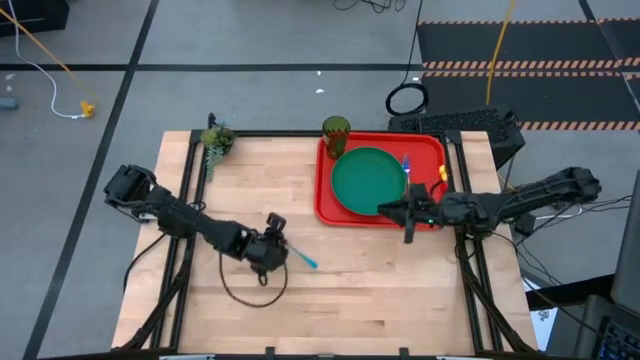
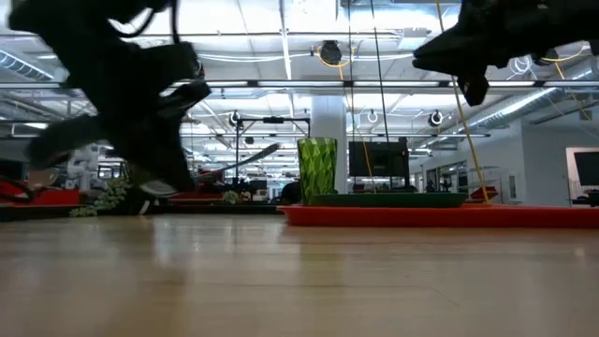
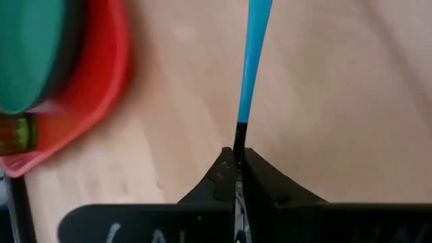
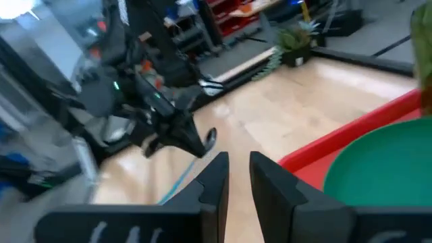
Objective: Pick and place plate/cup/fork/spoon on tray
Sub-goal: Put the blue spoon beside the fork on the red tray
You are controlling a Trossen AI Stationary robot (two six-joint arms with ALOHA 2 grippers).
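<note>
The red tray (image 1: pixel 330 205) lies at the table's right, and the green plate (image 1: pixel 368 181) rests flat on it. The fork (image 1: pixel 406 165), with a blue handle, lies on the tray beside the plate's right rim. The olive-green cup (image 1: pixel 336 128) stands upright at the tray's far left corner and also shows in the low view (image 2: pixel 317 168). My left gripper (image 1: pixel 277 247) is at mid-table, left of the tray, shut on the spoon (image 1: pixel 305 259). My right gripper (image 1: pixel 407 216) hovers over the tray's near edge, empty, with a narrow gap between its fingers (image 4: pixel 260 175). My left gripper pinches the spoon between its two fingers at the dark metal neck (image 3: pixel 239 138), just below the blue handle. The blue handle (image 3: pixel 254 61) sticks straight out past the fingertips, toward the table's right and near side. The bowl is hidden between the fingers.
A small green plant clump (image 1: pixel 217 140) sits at the table's far left corner. A dark cable loop (image 1: pixel 255 292) hangs from the left arm over the wood. Bare wood lies between the left gripper and the tray.
</note>
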